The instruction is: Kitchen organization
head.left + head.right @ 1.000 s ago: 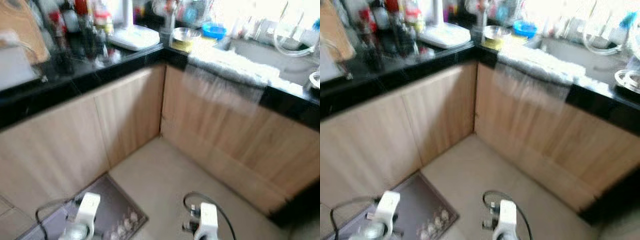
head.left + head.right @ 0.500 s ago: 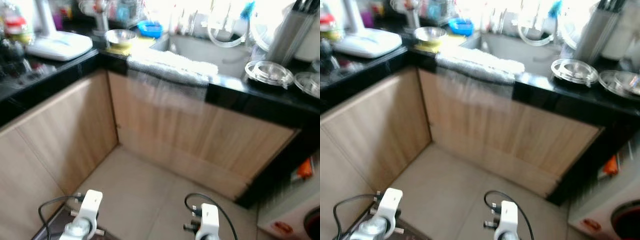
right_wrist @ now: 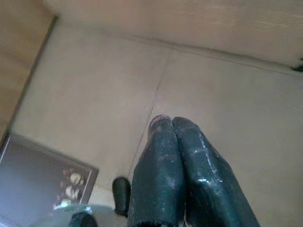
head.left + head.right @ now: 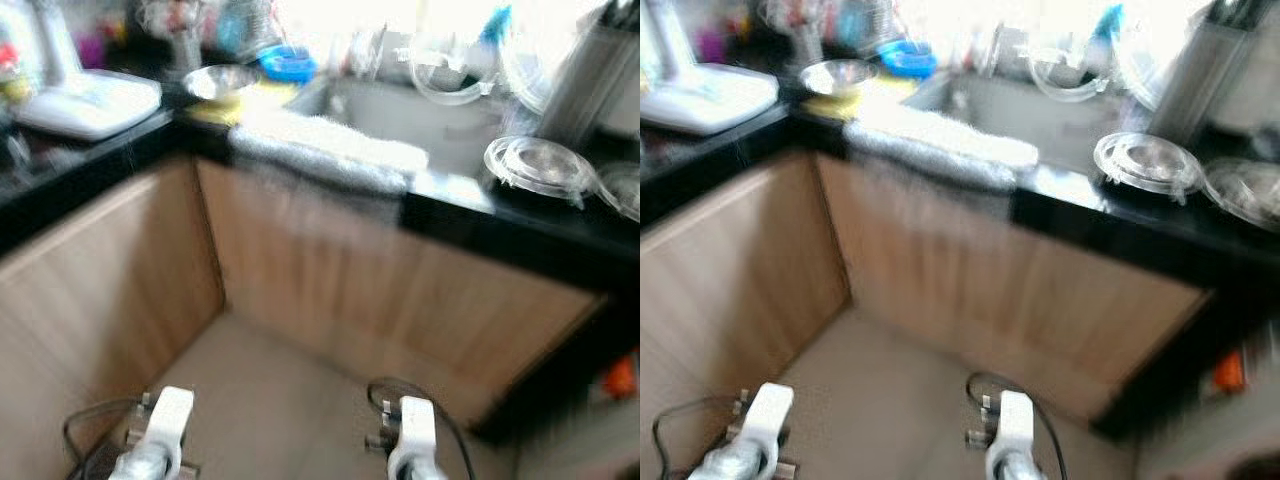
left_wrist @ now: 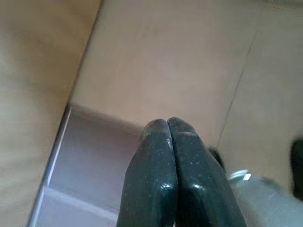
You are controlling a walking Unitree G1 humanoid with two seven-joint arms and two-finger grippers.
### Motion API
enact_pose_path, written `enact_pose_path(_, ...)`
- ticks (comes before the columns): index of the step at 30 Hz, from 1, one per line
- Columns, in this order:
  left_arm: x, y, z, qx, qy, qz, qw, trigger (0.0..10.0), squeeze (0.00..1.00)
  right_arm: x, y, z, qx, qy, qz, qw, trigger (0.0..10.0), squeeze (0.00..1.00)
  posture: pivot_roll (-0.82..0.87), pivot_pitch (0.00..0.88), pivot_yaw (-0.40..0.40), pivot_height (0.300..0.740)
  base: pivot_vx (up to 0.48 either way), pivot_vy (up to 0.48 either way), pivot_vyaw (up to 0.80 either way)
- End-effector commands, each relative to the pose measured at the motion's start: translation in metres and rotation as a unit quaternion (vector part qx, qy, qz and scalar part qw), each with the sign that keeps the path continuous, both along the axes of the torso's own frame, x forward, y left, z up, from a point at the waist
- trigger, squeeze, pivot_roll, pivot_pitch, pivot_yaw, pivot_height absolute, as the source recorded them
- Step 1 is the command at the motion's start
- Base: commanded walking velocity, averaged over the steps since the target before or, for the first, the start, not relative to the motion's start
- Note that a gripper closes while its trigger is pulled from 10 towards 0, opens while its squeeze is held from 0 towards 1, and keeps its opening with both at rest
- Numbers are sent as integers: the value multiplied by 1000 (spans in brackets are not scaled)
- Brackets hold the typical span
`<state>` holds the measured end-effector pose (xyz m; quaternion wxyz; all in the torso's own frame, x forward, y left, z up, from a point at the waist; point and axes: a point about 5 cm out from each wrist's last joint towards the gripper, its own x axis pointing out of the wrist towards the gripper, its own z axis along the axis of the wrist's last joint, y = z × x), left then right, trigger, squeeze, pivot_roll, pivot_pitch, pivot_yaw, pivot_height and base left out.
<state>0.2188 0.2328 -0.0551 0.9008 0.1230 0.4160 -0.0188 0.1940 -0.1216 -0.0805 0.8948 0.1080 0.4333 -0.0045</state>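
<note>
You are looking down into a kitchen corner, and the head views are a bit blurry. A shiny black countertop (image 4: pixel 90 150) runs along two sides, with light wooden cupboard doors (image 4: pixel 320 290) under it. A pale fluffy towel (image 4: pixel 330 150) hangs over the front edge of the counter, just in front of the grey sink (image 4: pixel 420 115). A small silver metal bowl (image 4: pixel 215 80) sits near the corner, and a bright blue bowl (image 4: pixel 285 65) is just behind it. A flat white appliance (image 4: pixel 85 100) rests on the left part of the counter. Two round shiny things lie to the right of the sink.

Both of your arms hang low over the beige tiled floor (image 3: pixel 94 80). Your left gripper (image 5: pixel 168 130) has its two black fingers pressed together, holding nothing, above the edge of a grey floor mat (image 5: pixel 90 156). Your right gripper (image 3: pixel 170 124) also has its fingers pressed together with nothing in them, over the bare tiles.
</note>
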Motion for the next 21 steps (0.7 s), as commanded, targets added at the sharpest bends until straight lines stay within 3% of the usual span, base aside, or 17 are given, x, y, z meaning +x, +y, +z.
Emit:
enact_pose_path(1, 0, -11, -2, -14, 3, -7, 1000, 10000, 0, -4, -12, -2, -13, 7, -10, 1000, 10000, 0, 32, 0, -51, 740, 360, 0, -669)
enact_pose_path(5, 1, -14, -3, -17, 4, -9, 1000, 10000, 0, -4, -12, -2, -12, 7, -7, 1000, 10000, 0, 33, 0, -51, 740, 343, 0, -664)
enact_pose_path(21, 3, -22, -3, -23, 3, -21, 1000, 10000, 0, -6, -11, -4, -11, 10, 1, 1000, 10000, 0, 36, 0, -45, 740, 0, 0, -655)
